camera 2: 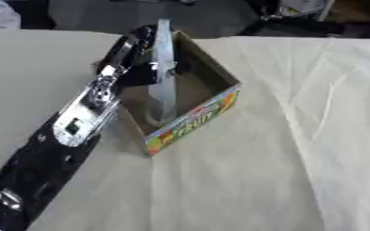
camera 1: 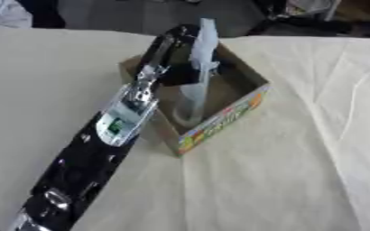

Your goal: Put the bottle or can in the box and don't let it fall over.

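The left arm [camera 1: 101, 144] comes in from the near left corner of the surface [camera 1: 298, 171] and slants up toward the far middle, black with a silver stretch along the forearm. Its left hand [camera 1: 175, 52] is over the cardboard box [camera 1: 228, 113], which stands open-topped near the far edge of the surface, a little left of the middle, turned so that one corner points toward the near edge.

The hand's fingers are spread open at the upper part of a tall, pale, see-through bottle [camera 1: 194, 90]. The bottle stands upright inside the box, its lower end down at the box floor by the near corner; whether it rests on the floor or hangs just above it cannot be told. Its top rises well above the box rim and above the hand. The bottle is close to the box's left wall, beside the arm, and apart from the right wall.

The box's outer wall facing the near right side carries bright print in green, yellow and red. The surface is covered with a cream cloth [camera 2: 298, 135] with a few soft creases running across its right half.
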Tool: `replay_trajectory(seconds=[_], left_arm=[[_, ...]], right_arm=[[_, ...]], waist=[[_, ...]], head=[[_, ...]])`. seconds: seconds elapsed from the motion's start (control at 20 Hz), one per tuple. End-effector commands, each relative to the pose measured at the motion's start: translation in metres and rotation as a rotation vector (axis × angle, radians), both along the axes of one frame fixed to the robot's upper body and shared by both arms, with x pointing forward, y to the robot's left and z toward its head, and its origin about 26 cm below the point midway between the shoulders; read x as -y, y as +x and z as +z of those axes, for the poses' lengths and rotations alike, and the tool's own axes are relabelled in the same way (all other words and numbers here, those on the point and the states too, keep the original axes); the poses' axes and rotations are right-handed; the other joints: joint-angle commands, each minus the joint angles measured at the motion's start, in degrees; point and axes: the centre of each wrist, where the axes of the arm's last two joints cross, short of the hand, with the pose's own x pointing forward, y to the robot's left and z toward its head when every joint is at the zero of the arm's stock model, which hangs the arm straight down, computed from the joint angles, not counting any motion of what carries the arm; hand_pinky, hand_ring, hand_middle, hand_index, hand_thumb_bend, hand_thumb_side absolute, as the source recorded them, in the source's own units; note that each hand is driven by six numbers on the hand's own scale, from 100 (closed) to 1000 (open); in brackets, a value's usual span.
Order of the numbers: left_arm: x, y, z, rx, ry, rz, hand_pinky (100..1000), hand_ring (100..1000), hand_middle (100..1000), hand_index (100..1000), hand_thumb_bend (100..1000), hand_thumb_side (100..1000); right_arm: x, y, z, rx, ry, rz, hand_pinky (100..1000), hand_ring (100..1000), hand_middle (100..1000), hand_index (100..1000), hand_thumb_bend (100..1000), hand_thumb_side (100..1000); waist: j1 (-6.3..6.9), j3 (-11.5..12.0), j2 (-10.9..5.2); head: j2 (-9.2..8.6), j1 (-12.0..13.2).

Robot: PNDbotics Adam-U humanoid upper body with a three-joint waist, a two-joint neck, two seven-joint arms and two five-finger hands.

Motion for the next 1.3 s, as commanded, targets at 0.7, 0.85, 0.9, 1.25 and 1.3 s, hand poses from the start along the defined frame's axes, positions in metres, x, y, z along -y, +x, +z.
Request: replay_trajectory(seconds=[0.7,0.85,0.9,1.25,1.3], left_arm=[[-0.041,-0.001,-0.007,-0.061,0.148,0.069,1000,862,815,846,859,328],[-0.052,-0.006,-0.005,-0.043,0.147,0.087,1000,862,818,851,890,361],[-0.056,-0.008,-0.003,-0.032,0.145,0.089,1000,863,819,854,894,372],[-0.086,-0.03,0.012,0.009,0.137,0.097,1000,859,818,859,870,376],[-0.09,-0.033,0.014,0.01,0.133,0.1,1000,858,817,857,856,366]], right_arm=[[0.006,-0.006,0.004,0.012,-0.041,-0.019,892,913,923,955,100,497],[0.006,-0.007,0.004,0.008,-0.042,-0.025,892,913,923,955,100,498],[0.006,-0.007,0.004,0.007,-0.043,-0.027,892,913,923,955,100,498],[0.008,-0.009,0.003,0.005,-0.05,-0.041,892,912,922,954,100,500],[0.009,-0.009,0.003,0.006,-0.051,-0.042,892,912,922,954,100,500]], waist=[[0.09,1.2,-2.06],[0.29,1.4,-2.2],[0.37,1.5,-2.25],[0.77,2.1,-2.71],[0.81,2.1,-2.76]], head=[[-0.34,-1.5],[-0.15,-2.0],[-0.08,-2.2],[0.47,-3.8],[0.51,-4.0]])
